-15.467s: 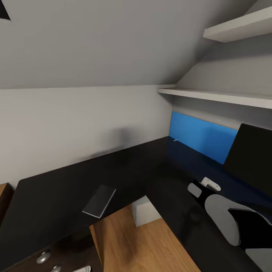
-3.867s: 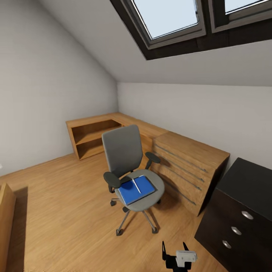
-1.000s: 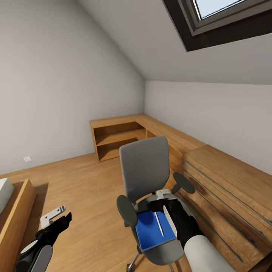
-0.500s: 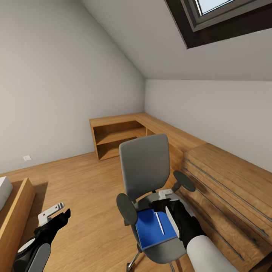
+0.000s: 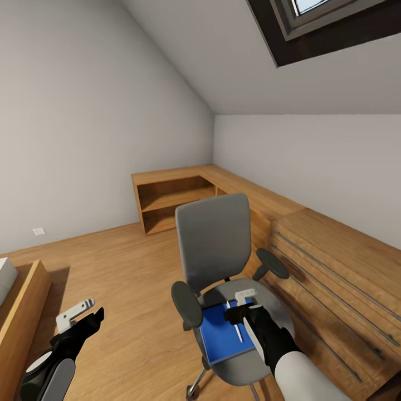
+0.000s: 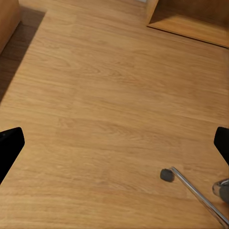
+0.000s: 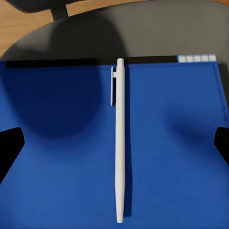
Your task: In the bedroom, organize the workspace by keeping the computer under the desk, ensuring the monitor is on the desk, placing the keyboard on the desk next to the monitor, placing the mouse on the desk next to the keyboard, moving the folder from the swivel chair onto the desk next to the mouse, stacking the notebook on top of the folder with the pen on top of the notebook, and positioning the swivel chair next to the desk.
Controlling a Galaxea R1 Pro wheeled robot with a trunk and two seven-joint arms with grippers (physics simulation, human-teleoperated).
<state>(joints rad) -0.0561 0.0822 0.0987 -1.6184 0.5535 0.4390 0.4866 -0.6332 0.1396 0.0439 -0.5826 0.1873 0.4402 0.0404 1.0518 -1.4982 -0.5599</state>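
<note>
The grey swivel chair [image 5: 213,239] stands in the middle of the wooden floor, facing me. On its seat lies the bright blue folder [image 5: 221,337] [image 7: 57,157], and a thin white pen [image 5: 237,329] [image 7: 119,138] rests along the folder's top. My right gripper [image 5: 236,316] [image 7: 114,148] hovers open just above the pen, one dark fingertip [image 7: 9,145] on each side of it, touching nothing. My left gripper [image 5: 93,320] [image 6: 114,148] hangs open over bare floor beside the chair, near a chrome base leg [image 6: 196,194].
A low wooden drawer cabinet [image 5: 334,267] runs along the right wall close behind the chair. An open wooden shelf unit [image 5: 167,201] fills the far corner. A wooden box edge [image 5: 22,317] stands at the left. The sloped ceiling holds a skylight [image 5: 334,28].
My right gripper has sunk a little closer to the pen and folder on the seat. The view has shifted slightly. The left arm has barely moved.
</note>
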